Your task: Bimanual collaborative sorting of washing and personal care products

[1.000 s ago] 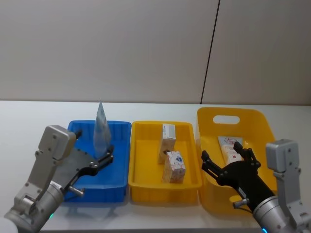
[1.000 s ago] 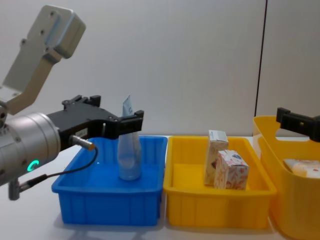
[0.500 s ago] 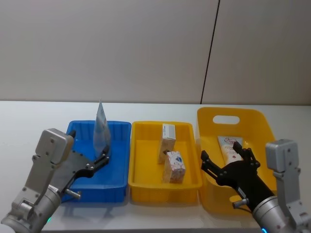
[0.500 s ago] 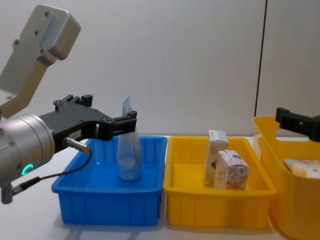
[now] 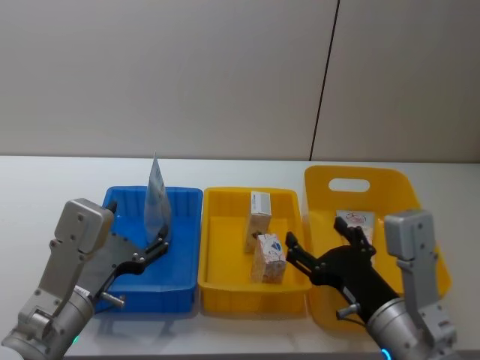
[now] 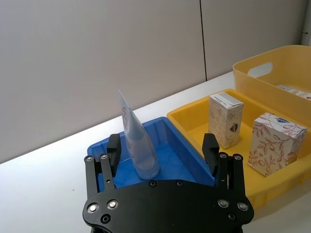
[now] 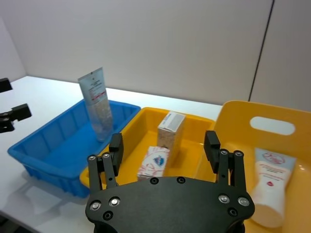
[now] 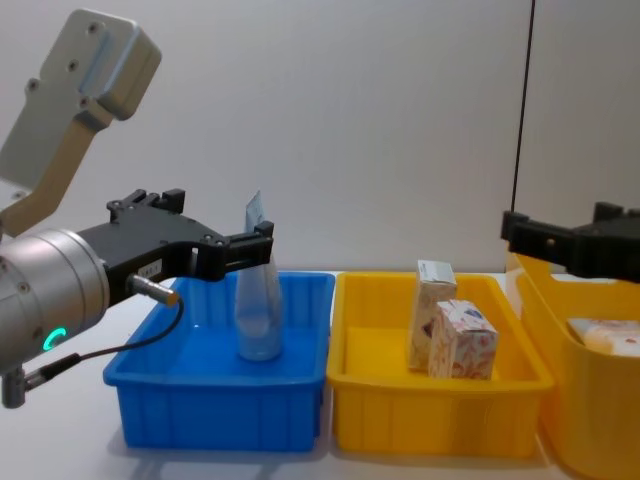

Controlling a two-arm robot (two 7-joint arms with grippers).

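— Where is your pale tube (image 5: 156, 199)?
— Upright on its cap in the blue tray (image 5: 187, 193), sorted apart from the tall carton (image 5: 259, 212) and squat carton (image 5: 270, 257) in the yellow tray (image 5: 225, 192). Your left gripper (image 6: 162, 147) hangs beside it, fingers spread, clamping nothing.
— And your right gripper (image 7: 164, 141)?
— Spread too, empty, by the basket (image 5: 390, 180) where the logo tube (image 5: 358, 220) lies.

Blue tray (image 5: 184, 247): pale tube (image 5: 155, 202) stands upright about mid-tray. The left gripper (image 6: 162, 143), jaws spread, hangs just in front of it. Tray floor right of the tube is bare.
Middle yellow tray (image 5: 225, 247): left half bare. The beige carton (image 5: 259, 214) and white carton (image 5: 270, 259) stand close together and block the right half.
Right gripper (image 7: 164, 140), jaws spread, hangs over the near wall of the tall yellow basket (image 5: 360, 180), at frame right.
Desk (image 5: 247, 334) strip along the lower frame is free.
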